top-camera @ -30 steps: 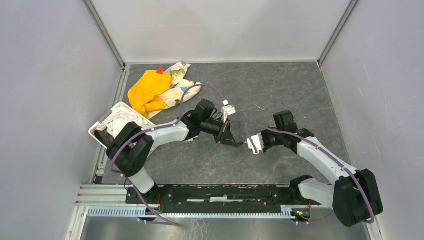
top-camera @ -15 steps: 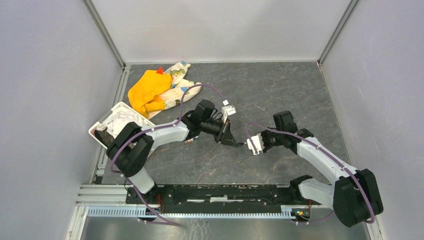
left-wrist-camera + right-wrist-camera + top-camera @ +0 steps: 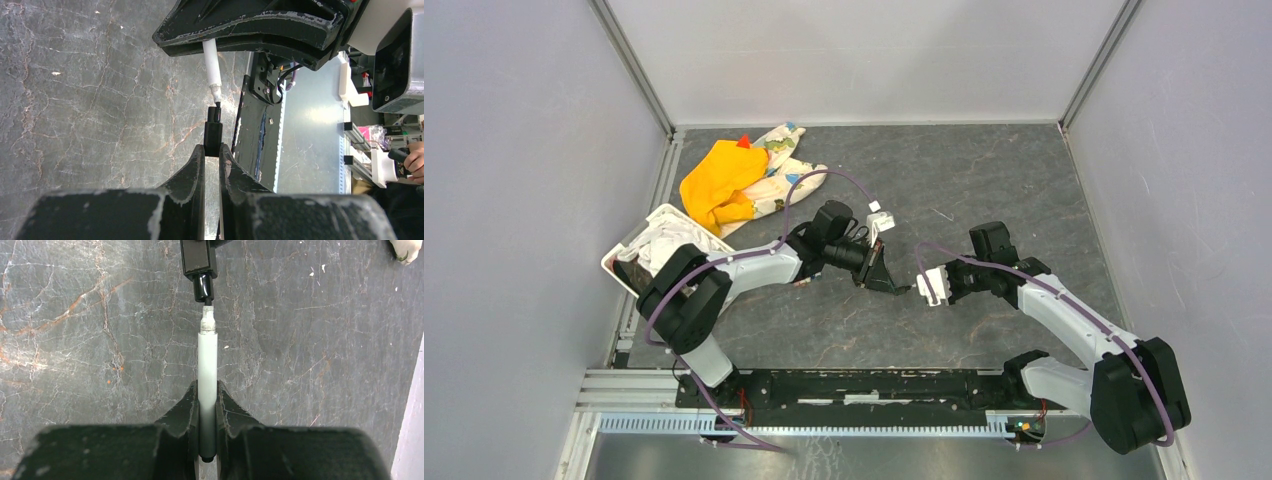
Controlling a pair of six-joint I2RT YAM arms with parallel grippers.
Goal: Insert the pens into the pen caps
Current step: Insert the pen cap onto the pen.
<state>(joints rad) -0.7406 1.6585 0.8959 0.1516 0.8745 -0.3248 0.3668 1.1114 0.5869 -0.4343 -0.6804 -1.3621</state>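
My left gripper [image 3: 212,150] is shut on a short dark pen cap [image 3: 213,131], which sticks out past its fingertips. Facing it, my right gripper [image 3: 207,387] is shut on a white-barrelled pen [image 3: 207,360] with a dark nib. The nib meets the mouth of the pen cap [image 3: 202,286], and pen [image 3: 212,62] and cap lie in one line. In the top view the left gripper [image 3: 886,280] and right gripper [image 3: 927,287] point at each other above the middle of the table. A few other pens lie by the left arm.
An orange cloth [image 3: 717,185] and a patterned cloth [image 3: 781,160] lie at the back left. A white tray [image 3: 627,243] holding white cloth sits at the left wall. A thin stick [image 3: 941,213] lies behind the right gripper.
The right gripper has held still with the pen. The left arm has held still.
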